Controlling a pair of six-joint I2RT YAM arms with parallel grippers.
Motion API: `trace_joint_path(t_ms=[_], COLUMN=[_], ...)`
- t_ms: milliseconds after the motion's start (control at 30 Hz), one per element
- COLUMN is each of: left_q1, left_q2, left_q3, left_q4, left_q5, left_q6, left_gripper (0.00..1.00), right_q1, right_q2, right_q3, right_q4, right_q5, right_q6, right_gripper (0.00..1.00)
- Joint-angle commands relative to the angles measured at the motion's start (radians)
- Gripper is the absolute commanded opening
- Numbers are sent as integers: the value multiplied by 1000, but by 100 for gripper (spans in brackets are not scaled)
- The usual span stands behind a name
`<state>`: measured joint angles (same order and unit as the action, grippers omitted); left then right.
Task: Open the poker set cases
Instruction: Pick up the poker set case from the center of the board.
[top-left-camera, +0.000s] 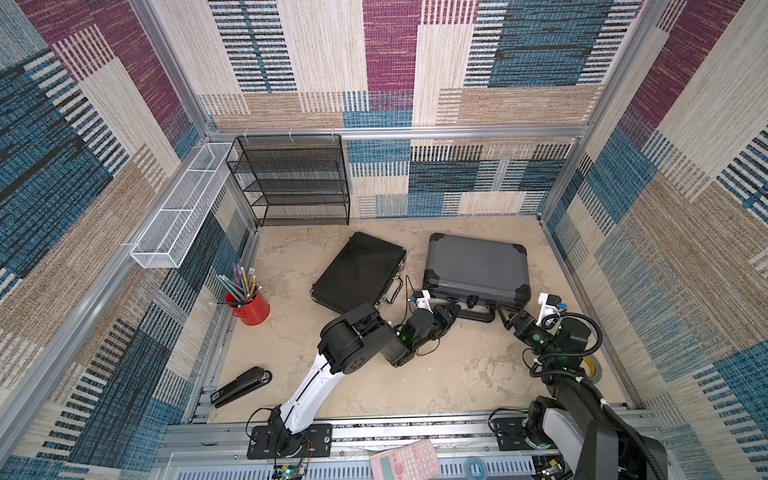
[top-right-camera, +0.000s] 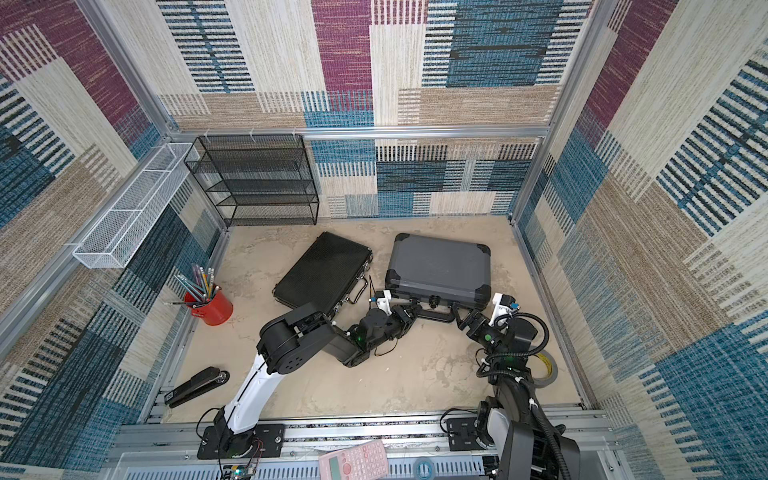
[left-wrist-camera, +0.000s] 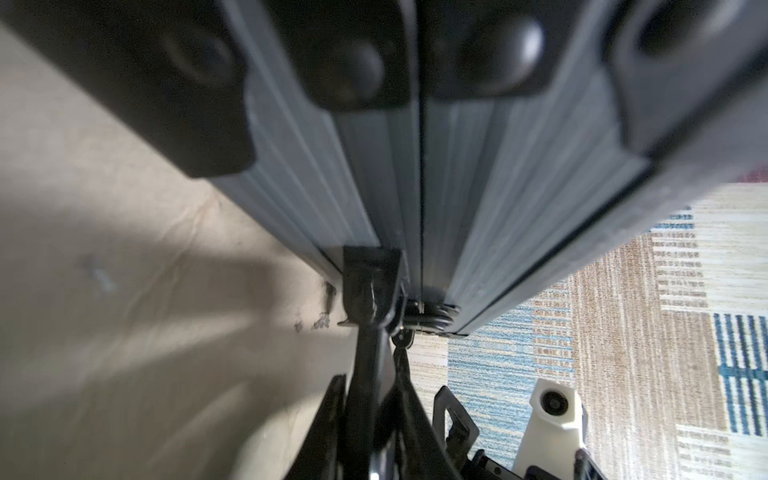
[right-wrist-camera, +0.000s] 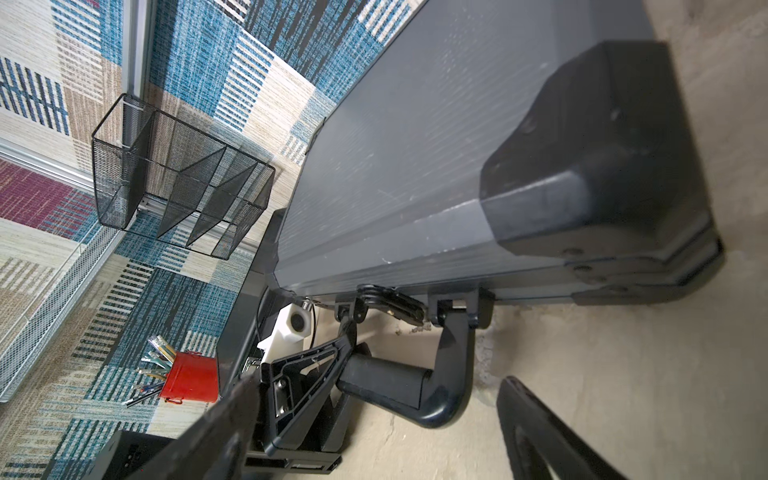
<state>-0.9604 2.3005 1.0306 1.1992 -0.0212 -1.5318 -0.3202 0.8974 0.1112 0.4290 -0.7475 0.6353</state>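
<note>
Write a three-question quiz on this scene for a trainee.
1. True or false: the black case and the grey case both lie shut.
2. The left gripper and right gripper are both at the grey case's: A far edge; B handle edge; C lid top.
3. Fill in: the red cup holds ____.
Key: 1 true; 2 B; 3 pencils.
</note>
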Motion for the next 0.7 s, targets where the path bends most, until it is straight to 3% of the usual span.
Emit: trace_joint_path(t_ms=[0,67,433,667], left_q1=[-1,0,0,15], left_q2=[-27,-52,-106,-182], left_q3=[-3,3,42,96], left_q4=[-38,-75,-178,-239], left_q5=[13,19,40,29], left_q6=[-41,-48,-151,-170], left_gripper=[16,10,0,0], right_q1=[1,1,1,1], right_q2=[-27,-45,-80,-136], right_q3=[-1,-1,3,-7], right_q4=[6,-11,-23,-14], right_q5=[17,20,-11,-58], right_q6=[33,34,63,119], right_gripper=[92,92,94,97])
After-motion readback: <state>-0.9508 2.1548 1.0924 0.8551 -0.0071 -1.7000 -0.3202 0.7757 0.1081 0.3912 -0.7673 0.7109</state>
